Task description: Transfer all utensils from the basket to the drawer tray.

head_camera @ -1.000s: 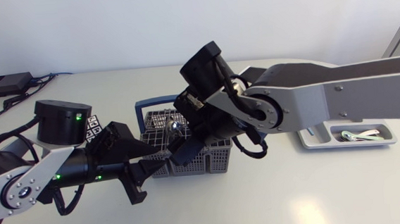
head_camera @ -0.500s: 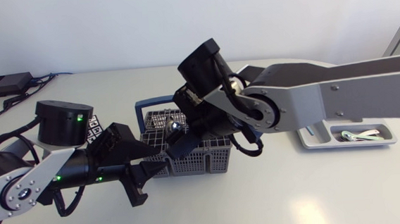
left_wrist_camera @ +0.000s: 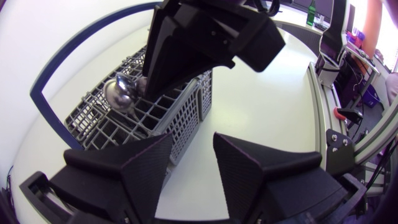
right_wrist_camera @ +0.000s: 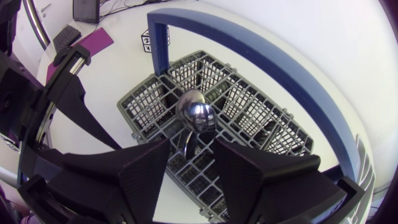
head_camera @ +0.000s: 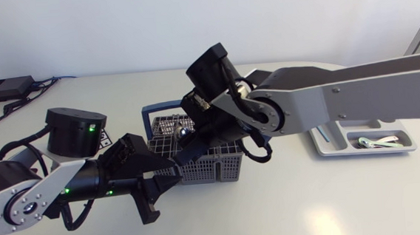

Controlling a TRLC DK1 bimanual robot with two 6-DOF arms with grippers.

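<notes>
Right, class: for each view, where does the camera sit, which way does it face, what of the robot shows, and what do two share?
Head view: above the table, facing down; left arm, right arm, basket, tray.
Left wrist view: on the left arm's last link, facing the basket; left end effector, right end effector beyond.
Right wrist view: on the right arm, facing down into the basket; right end effector.
Shared: both wrist views show the spoon.

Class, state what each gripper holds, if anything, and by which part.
Nothing is held. The right gripper stands open astride the handle of the spoon in the basket, gaps showing either side. The left gripper is open and empty.
</notes>
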